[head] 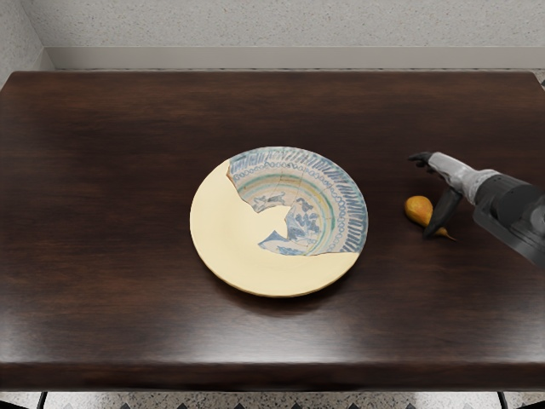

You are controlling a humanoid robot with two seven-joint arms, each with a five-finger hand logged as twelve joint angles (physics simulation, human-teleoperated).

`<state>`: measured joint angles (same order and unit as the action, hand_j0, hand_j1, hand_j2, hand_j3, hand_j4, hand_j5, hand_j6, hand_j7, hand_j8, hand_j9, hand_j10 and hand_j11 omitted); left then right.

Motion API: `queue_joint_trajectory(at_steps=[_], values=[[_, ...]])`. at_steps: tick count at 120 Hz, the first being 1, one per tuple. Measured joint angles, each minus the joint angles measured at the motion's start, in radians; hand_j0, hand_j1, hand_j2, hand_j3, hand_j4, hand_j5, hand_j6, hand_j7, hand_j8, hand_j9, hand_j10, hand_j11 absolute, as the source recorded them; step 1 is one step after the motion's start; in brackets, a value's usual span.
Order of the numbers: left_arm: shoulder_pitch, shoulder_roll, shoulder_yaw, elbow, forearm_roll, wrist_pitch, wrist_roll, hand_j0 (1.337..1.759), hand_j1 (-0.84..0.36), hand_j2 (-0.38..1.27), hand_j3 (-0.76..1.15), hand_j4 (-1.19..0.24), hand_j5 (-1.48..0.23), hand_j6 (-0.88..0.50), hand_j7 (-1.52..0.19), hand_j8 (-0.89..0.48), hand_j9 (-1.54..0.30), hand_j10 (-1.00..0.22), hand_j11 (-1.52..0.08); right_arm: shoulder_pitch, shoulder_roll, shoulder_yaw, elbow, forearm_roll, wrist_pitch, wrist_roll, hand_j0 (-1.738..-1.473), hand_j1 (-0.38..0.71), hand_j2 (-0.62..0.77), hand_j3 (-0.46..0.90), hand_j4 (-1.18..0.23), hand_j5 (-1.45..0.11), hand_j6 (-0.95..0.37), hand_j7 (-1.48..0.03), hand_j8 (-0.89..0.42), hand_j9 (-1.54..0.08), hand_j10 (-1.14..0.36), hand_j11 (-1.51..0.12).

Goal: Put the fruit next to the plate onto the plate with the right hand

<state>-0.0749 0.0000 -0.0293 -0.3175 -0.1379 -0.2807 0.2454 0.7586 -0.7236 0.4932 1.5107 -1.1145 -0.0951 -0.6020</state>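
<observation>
Your right hand (443,181) comes in from the right edge with its fingers spread and holding nothing. One finger points left, and another reaches down along the right side of the orange fruit (416,209). The fruit lies on the table (111,213), near the plate (230,243) but apart from its right rim.

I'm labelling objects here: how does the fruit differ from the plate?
The plate is wide, flat and round; the fruit is far smaller and pear-shaped. The plate is cream with a blue pattern over part of it; the fruit is plain orange-yellow. The right hand is at the fruit, away from the plate. Both rest on the dark table.
</observation>
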Motion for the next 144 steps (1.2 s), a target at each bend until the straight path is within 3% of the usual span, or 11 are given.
queue_joint_trajectory(at_steps=[33, 103, 107, 118, 126, 129, 134, 136, 139, 140, 144], values=[[0.001, 0.0, 0.0, 0.0, 0.0, 0.0, 0.0, 1.658, 0.35, 0.0, 0.0, 0.0, 0.0, 0.0, 0.0, 0.0, 0.0, 0.0, 0.0, -0.06, 0.031, -0.031, 0.005, -0.072, -0.159, 0.001, -1.658, -0.02, -0.05, 0.0, -0.28, -0.36, -0.28, -0.36, -0.28, -0.36, -0.28, -0.36], [0.0, 0.0, 0.0, 0.0, 0.0, 0.0, 0.0, 1.658, 0.35, 0.0, 0.0, 0.0, 0.0, 0.0, 0.0, 0.0, 0.0, 0.0, 0.0, -0.1, 0.053, -0.153, 0.002, -0.127, -0.47, -0.001, -1.659, 0.13, -0.04, 0.0, -0.41, -0.54, -0.41, -0.53, -0.41, -0.54, -0.41, -0.53], [0.0, 0.0, 0.0, 0.0, 0.0, 0.0, 0.0, 1.658, 0.35, 0.0, 0.0, 0.0, 0.0, 0.0, 0.0, 0.0, 0.0, 0.0, 0.0, -0.101, 0.056, -0.157, 0.002, -0.127, -0.474, -0.001, -1.666, 0.15, -0.11, 0.13, -0.43, -0.55, -0.43, -0.55, -0.43, -0.55, -0.43, -0.55], [0.0, 0.0, 0.0, 0.0, 0.0, 0.0, 0.0, 1.658, 0.35, 0.0, 0.0, 0.0, 0.0, 0.0, 0.0, 0.0, 0.0, 0.0, 0.0, -0.103, 0.067, -0.163, 0.001, -0.127, -0.485, -0.004, -1.688, 0.15, -0.24, 0.27, -0.47, -0.6, -0.47, -0.6, -0.47, -0.59, -0.46, -0.58], [0.0, 0.0, -0.001, 0.0, 0.0, 0.0, 0.0, 1.658, 0.35, 0.0, 0.0, 0.0, 0.0, 0.0, 0.0, 0.0, 0.0, 0.0, 0.0, -0.104, 0.075, -0.165, 0.0, -0.126, -0.497, -0.008, -1.715, 0.14, -0.31, 0.31, -0.51, -0.62, -0.49, -0.64, -0.51, -0.61, -0.41, -0.76], [0.0, 0.0, -0.001, 0.0, 0.001, 0.0, 0.0, 1.658, 0.35, 0.0, 0.0, 0.0, 0.0, 0.0, 0.0, 0.0, 0.0, 0.0, 0.0, -0.104, 0.078, -0.165, 0.0, -0.126, -0.5, -0.01, -1.698, 0.14, -0.31, 0.25, -0.52, -0.63, -0.49, -0.65, -0.53, -0.62, -0.35, -0.86], [0.0, 0.0, -0.001, 0.0, 0.001, 0.0, 0.0, 1.658, 0.35, 0.0, 0.0, 0.0, 0.0, 0.0, 0.0, 0.0, 0.0, 0.0, 0.0, -0.104, 0.081, -0.164, 0.0, -0.126, -0.502, -0.01, -1.678, 0.14, -0.27, 0.16, -0.54, -0.66, -0.5, -0.68, -0.55, -0.64, -0.38, -0.84], [0.0, 0.0, -0.001, 0.0, 0.0, 0.0, 0.0, 1.658, 0.35, 0.0, 0.0, 0.0, 0.0, 0.0, 0.0, 0.0, 0.0, 0.0, 0.0, -0.104, 0.082, -0.164, 0.0, -0.126, -0.502, -0.008, -1.662, 0.14, -0.22, 0.03, -0.54, -0.67, -0.5, -0.69, -0.55, -0.65, -0.4, -0.8], [0.0, 0.0, -0.001, 0.0, 0.0, 0.0, 0.0, 1.658, 0.35, 0.0, 0.0, 0.0, 0.0, 0.0, 0.0, 0.0, 0.0, 0.0, 0.0, -0.104, 0.084, -0.163, 0.0, -0.126, -0.502, -0.007, -1.667, 0.16, -0.21, 0.08, -0.55, -0.68, -0.51, -0.7, -0.56, -0.67, -0.41, -0.79], [0.0, 0.0, -0.001, 0.0, 0.0, 0.0, 0.0, 1.658, 0.35, 0.0, 0.0, 0.0, 0.0, 0.0, 0.0, 0.0, 0.0, 0.0, 0.0, -0.104, 0.084, -0.162, 0.0, -0.126, -0.502, -0.006, -1.67, 0.17, -0.2, 0.06, -0.55, -0.69, -0.51, -0.7, -0.56, -0.67, -0.44, -0.71], [0.0, 0.0, 0.0, 0.0, 0.0, 0.0, 0.0, 1.658, 0.35, 0.0, 0.0, 0.0, 0.0, 0.0, 0.0, 0.0, 0.0, 0.0, 0.0, -0.104, 0.085, -0.161, 0.0, -0.126, -0.502, -0.006, -1.658, 0.19, -0.15, 0.0, -0.54, -0.71, -0.5, -0.72, -0.57, -0.7, -0.44, -0.74]])
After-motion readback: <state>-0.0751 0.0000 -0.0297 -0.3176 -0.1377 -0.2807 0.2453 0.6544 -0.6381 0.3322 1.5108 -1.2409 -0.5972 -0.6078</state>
